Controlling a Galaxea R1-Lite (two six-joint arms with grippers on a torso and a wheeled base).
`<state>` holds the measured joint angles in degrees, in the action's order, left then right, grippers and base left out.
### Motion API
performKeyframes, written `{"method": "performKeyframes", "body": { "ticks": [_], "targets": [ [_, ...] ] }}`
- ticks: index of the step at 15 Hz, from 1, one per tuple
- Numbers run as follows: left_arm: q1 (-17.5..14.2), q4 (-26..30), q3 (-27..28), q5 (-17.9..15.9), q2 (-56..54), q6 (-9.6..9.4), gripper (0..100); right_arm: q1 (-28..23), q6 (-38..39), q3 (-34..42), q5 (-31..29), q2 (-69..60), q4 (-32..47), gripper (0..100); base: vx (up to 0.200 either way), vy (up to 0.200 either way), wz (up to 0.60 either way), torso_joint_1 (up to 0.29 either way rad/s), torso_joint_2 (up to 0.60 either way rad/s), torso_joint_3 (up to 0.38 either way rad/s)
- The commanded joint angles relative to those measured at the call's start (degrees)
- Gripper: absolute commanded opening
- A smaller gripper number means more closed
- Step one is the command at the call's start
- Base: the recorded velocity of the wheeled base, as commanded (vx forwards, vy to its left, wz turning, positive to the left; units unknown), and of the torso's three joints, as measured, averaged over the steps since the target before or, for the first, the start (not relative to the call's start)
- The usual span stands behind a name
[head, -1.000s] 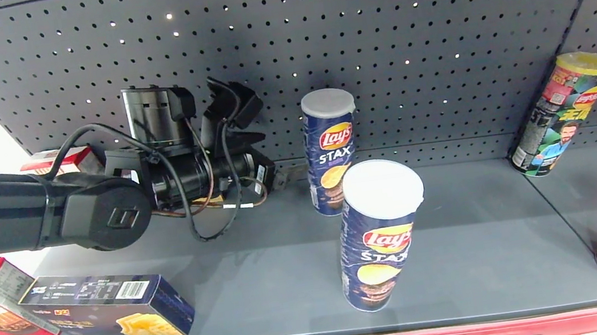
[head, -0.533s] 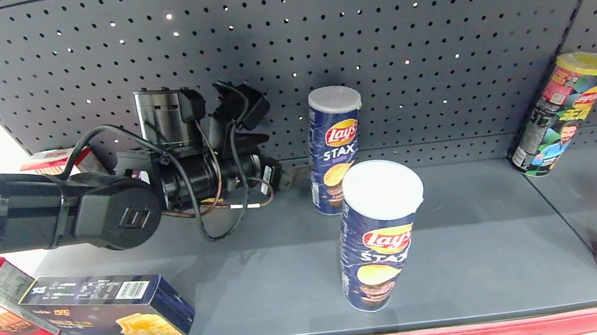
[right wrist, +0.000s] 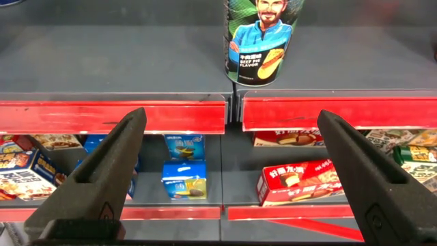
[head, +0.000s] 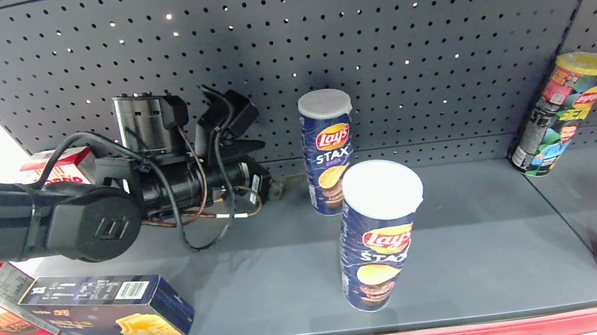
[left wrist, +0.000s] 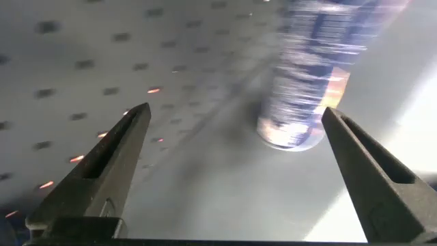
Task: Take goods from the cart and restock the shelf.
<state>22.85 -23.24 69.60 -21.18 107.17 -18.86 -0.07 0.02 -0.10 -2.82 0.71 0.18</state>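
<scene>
While the left arm [head: 51, 217] hangs over the shelf [head: 488, 246] at mid-left of the head view, the left jaws stand wide and empty, aimed at the rear chip can [head: 329, 152], near it but apart. That can stands upright close by the pegboard [head: 372, 25], near the frame's centre. A second chip can [head: 379, 234] stands upright just in front, lower centre. The right jaws are spread wide too, holding nothing.

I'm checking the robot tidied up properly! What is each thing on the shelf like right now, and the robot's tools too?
Back blue can: upright, lid on.
Front blue can: upright, lid on.
Blue box: lying flat.
Yellow-lidded can: lid on.
Left tool: open, empty.
Right tool: open, empty.
</scene>
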Motion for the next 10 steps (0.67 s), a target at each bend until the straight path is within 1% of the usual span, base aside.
{"method": "performKeyframes", "body": {
  "ticks": [1, 5, 6, 7, 10],
  "targets": [
    [0.4, -0.1, -1.2, -0.6, -1.7, -0.04, 100, 0.0, 0.0, 0.0, 0.0, 0.1, 0.0, 100, 0.0, 0.0, 0.0, 0.0, 0.0, 0.0],
    [1.9, -0.1, 0.7, 0.0, -0.5, 0.14, 100, 0.0, 0.0, 0.0, 0.0, 0.1, 0.0, 100, 0.0, 0.0, 0.0, 0.0, 0.0, 0.0],
    [1.9, -0.1, 1.2, 0.5, 0.0, 0.14, 100, 0.0, 0.0, 0.0, 0.0, 0.1, 0.0, 100, 0.0, 0.0, 0.0, 0.0, 0.0, 0.0],
    [2.0, -0.1, 2.7, 2.6, 1.2, 0.14, 100, 0.0, 0.1, 0.0, 0.0, 0.1, 0.0, 100, 0.0, 0.0, 0.0, 0.0, 0.0, 0.0],
    [1.7, -0.1, 4.6, 4.0, 2.5, 0.4, 100, 0.0, 0.0, 0.0, 0.0, 0.1, 0.0, 100, 0.0, 0.0, 0.0, 0.0, 0.0, 0.0]
  ]
}}
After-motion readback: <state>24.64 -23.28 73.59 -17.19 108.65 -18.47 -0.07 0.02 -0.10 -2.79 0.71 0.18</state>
